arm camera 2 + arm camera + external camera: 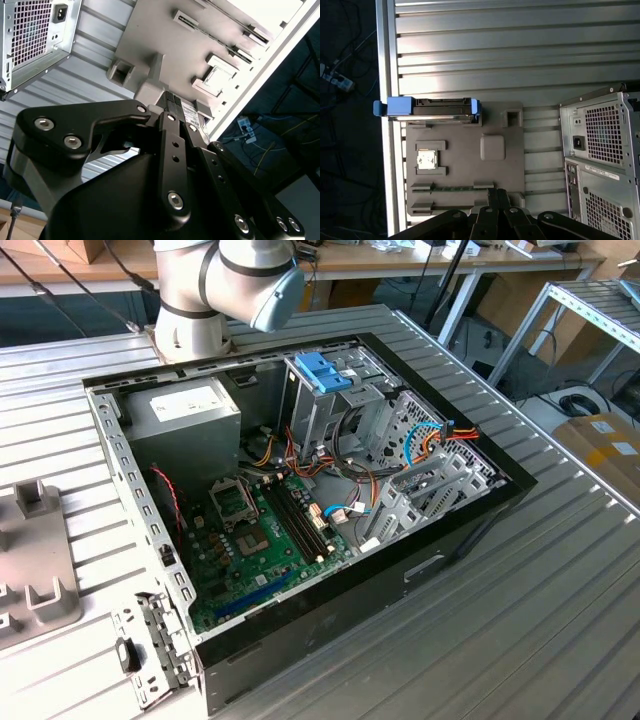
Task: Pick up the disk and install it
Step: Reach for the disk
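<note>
Well, the gripper [497, 194] is clenched on nothing, hovering over one side of the grey fixture tray [510, 165]. Across that tray, well apart from it, the disk [427, 109] stands on edge in its blue bracket, right at the bench [495, 50] edge. White labels sit on the computer case [600, 150] rear and the power supply [195, 435]; I cannot read their print.

Exterior view | free: bare table [560, 590] at 4 o'clock of case [340, 620] | blocked: arm base [190, 330] at 11 o'clock, grey fixture [40, 580] at 8 o'clock | cables [300, 465] crowd drive cage [330, 415] | disk [427, 107] stands upright on fixture
</note>
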Tool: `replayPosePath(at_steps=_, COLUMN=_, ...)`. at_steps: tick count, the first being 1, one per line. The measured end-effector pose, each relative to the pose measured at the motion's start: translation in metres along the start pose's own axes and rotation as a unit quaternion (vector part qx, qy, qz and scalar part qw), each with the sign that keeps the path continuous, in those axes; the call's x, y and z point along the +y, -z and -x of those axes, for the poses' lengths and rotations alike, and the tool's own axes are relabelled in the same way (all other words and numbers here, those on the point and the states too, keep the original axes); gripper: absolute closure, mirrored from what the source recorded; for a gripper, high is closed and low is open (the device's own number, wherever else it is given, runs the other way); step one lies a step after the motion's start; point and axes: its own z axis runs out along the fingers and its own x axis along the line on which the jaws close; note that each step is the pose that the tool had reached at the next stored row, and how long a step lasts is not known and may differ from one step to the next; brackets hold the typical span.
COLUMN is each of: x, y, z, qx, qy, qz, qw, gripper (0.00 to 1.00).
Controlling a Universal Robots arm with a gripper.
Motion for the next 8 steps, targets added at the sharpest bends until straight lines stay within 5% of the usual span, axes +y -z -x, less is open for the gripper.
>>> replayPosePath(at_steps=8, x=-0.0004, y=0.0001, z=-0.0050, qx=0.0000, qy=0.000, qz=0.0000, qw=1.0000, gripper=0.90)
